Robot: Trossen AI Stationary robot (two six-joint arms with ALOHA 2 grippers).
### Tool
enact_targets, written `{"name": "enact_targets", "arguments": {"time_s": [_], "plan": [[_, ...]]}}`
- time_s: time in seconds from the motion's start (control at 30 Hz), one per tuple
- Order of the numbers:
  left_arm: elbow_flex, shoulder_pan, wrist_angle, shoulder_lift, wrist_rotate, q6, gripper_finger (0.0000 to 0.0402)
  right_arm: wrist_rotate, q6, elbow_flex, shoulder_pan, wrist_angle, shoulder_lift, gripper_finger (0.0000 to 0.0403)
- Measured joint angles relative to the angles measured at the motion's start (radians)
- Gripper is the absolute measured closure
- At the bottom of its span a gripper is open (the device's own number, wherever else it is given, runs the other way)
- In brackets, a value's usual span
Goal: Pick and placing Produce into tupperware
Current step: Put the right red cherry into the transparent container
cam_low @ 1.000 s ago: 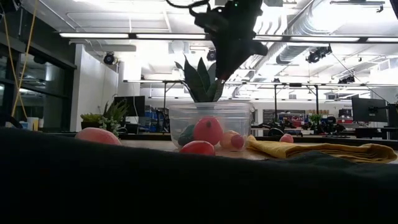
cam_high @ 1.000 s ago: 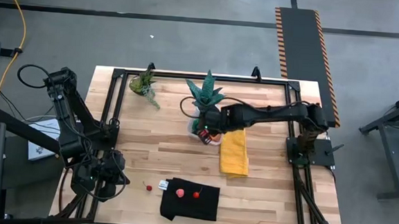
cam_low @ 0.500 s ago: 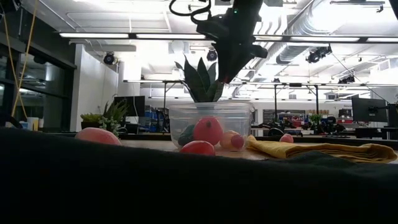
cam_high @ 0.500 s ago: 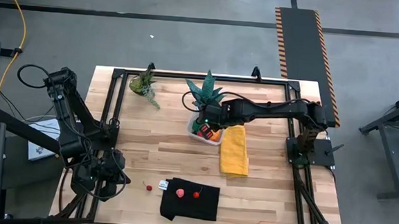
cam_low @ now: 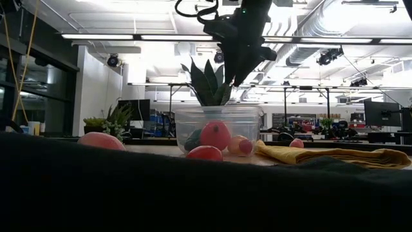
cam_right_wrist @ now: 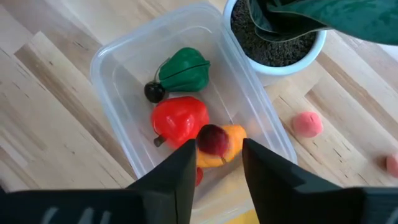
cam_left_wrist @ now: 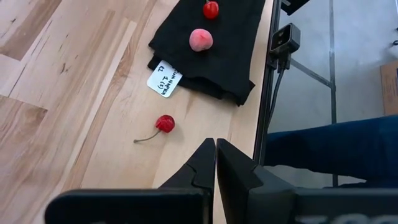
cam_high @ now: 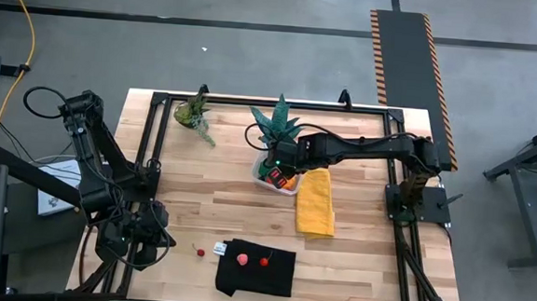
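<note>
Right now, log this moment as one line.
right gripper: jaws open above tupperware, dark red fruit dropping in | left gripper: shut, idle near cherry

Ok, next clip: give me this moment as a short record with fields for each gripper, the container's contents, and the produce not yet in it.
right gripper: open, above the clear box
left gripper: shut, waiting at the table's near left corner
in box: green pepper, red pepper, orange piece, dark red fruit
on black cloth: peach, cherry
on bare table: cherry; pink fruit by plant pot
</note>
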Motion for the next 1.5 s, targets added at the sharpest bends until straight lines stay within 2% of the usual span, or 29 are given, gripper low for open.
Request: {"name": "enact_targets", "arguments": {"time_s": [0.27, 0.4, 0.57, 0.87, 1.13, 1.37, 1.5], "plan": [[0.0, 0.0, 0.0, 0.0, 0.0, 0.0, 0.0396, -0.001, 0.006, 0.0, 0.0, 0.0, 0.0, 0.0277], [0.0, 0.0, 0.0, 0.0, 0.0, 0.001, 0.0396, -0.063, 0.008, -0.001, 0.016, 0.015, 0.0, 0.0277], [0.0, 0.0, 0.001, 0.0, 0.0, 0.002, 0.0396, -0.176, -0.017, -0.001, 0.095, 0.132, 0.0, 0.0277], [0.0, 0.0, 0.001, 0.0, 0.0, 0.021, 0.0396, -0.197, 0.007, -0.001, 0.276, 0.314, 0.0, 0.0277], [0.0, 0.0, 0.001, 0.0, 0.0, 0.039, 0.0396, -0.256, -0.049, -0.001, 0.43, 0.526, 0.004, 0.0277], [0.0, 0.0, 0.002, 0.0, -0.007, 0.039, 0.0396, -0.246, 0.098, -0.001, 0.475, 0.591, 0.089, 0.0277], [0.0, 0.0, 0.009, 0.0, -0.007, 0.039, 0.0396, -0.278, 0.048, -0.002, 0.478, 0.65, 0.134, 0.0277]]}}
